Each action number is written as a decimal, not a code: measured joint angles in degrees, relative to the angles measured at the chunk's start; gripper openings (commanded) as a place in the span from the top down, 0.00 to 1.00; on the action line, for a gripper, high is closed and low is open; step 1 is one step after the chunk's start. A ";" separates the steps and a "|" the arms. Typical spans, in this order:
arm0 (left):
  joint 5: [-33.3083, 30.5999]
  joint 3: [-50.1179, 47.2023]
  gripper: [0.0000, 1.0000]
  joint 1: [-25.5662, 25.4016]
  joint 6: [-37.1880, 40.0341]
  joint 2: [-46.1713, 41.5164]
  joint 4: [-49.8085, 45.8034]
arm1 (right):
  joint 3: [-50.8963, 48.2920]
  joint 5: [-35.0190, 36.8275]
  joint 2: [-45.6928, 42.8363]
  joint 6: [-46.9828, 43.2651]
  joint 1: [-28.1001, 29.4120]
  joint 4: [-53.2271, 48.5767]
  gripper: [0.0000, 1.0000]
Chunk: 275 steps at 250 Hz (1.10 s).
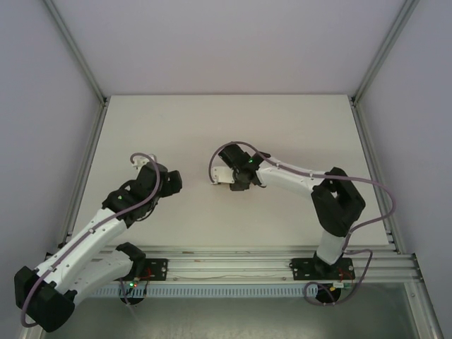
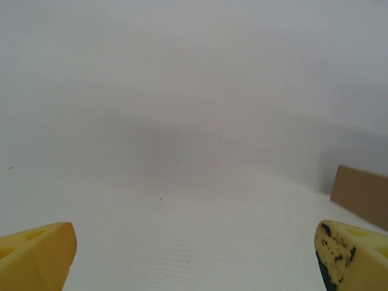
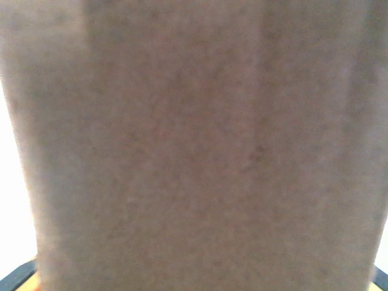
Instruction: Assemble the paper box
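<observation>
So the paper box [image 3: 200,151] is a blurry brown kraft face sitting right up against the right wrist lens. From the left wrist, a plain brown corner of the box [image 2: 361,193] pokes in at the right edge, looking like it stands up off the table. That puts it around the middle of the table, at the right pincer [image 1: 224,176]. Whether that pincer is actually clamped on the cardboard or just sits around it, I can't tell. The left pincer [image 2: 194,257] has its yellow tips spread wide apart, holding nothing, off to the side of the box.

Progress-wise, my guess is mid-job. One panel seems raised, but I can't make out any tucked flaps or a finished shape, so folding and closing probably remain.

The surface is a matte white table [image 1: 212,127] with pale grey walls [image 1: 212,42] around it. Aluminium frame posts [image 1: 385,49] stand at the corners, and a metal rail [image 1: 233,265] along the near edge carries both arm bases.
</observation>
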 measured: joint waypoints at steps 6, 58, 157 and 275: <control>0.00 -0.13 0.00 0.00 -0.09 -0.11 0.02 | -0.61 0.94 -0.13 -0.04 0.00 1.42 0.54; 0.02 -0.72 0.00 0.00 -0.76 -0.48 0.11 | -5.29 9.20 0.55 -0.92 0.04 11.74 0.45; 1.33 -2.71 0.00 0.00 -1.38 -1.46 2.47 | -9.88 12.52 0.52 4.42 5.92 8.31 0.00; -0.24 -2.78 0.00 2.10 1.95 -0.15 8.63 | -18.14 1.77 -23.02 15.37 2.91 3.08 0.00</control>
